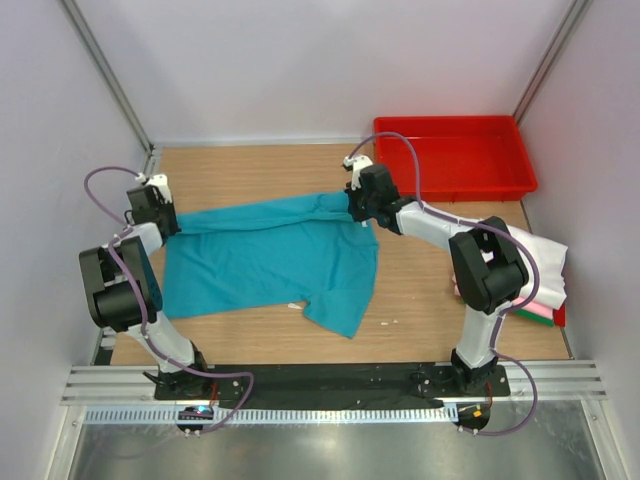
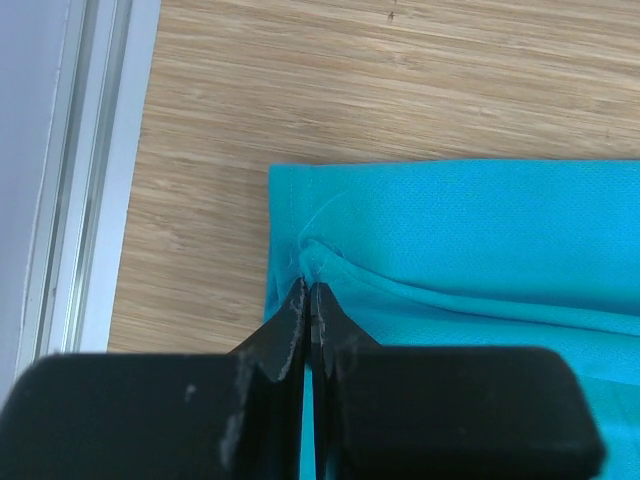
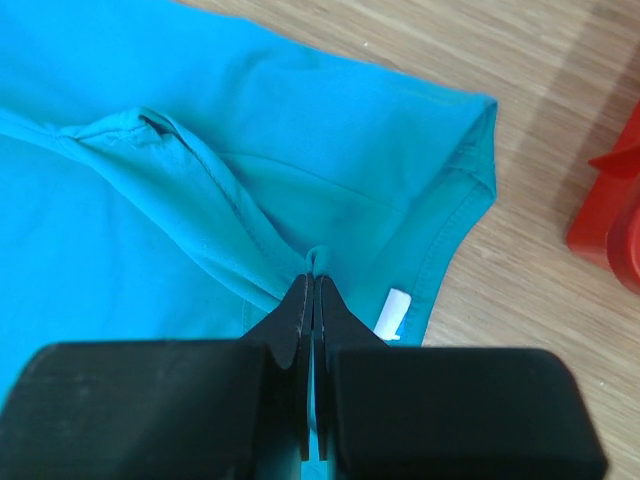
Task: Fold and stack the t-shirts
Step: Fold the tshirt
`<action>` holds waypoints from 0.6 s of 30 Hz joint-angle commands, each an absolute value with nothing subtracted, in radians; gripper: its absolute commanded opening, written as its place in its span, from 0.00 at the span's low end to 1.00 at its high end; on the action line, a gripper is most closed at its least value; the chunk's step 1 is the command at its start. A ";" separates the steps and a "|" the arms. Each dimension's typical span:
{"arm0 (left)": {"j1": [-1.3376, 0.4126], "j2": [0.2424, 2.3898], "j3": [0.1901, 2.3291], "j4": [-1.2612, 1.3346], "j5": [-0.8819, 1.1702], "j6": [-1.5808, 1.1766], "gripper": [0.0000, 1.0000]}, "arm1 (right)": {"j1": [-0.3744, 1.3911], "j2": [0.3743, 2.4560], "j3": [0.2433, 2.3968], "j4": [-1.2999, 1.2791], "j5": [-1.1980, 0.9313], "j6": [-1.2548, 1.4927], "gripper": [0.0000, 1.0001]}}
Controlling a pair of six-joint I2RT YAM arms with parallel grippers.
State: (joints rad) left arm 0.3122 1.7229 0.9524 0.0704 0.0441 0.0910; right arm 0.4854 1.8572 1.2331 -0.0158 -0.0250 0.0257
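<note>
A teal t-shirt lies spread across the middle of the wooden table, its far edge stretched between my two grippers. My left gripper is shut on a pinch of the shirt's left corner. At the right end of that edge my right gripper is shut on a fold of teal cloth, close to the small white neck label. Folded t-shirts, white on top with pink and green edges below, sit stacked at the right edge, partly hidden by the right arm.
A red plastic tray stands at the back right, and its corner shows in the right wrist view. A metal frame rail runs along the table's left edge beside the left gripper. White walls enclose the table.
</note>
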 commanded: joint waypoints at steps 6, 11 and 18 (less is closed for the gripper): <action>0.301 1.697 0.928 0.110 0.012 0.137 0.00 | 0.503 1.792 1.227 -0.041 -0.023 0.048 0.01; 0.299 1.683 0.919 0.103 0.017 0.156 0.00 | 0.503 1.793 1.224 -0.060 -0.025 0.026 0.01; 0.293 1.640 0.874 0.120 0.006 0.183 0.00 | 0.505 1.792 1.213 -0.086 -0.037 0.017 0.01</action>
State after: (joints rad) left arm 0.2970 1.6920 0.8856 0.0711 0.0216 0.1482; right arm 0.4984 1.8565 1.2160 -0.0860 -0.0299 0.0284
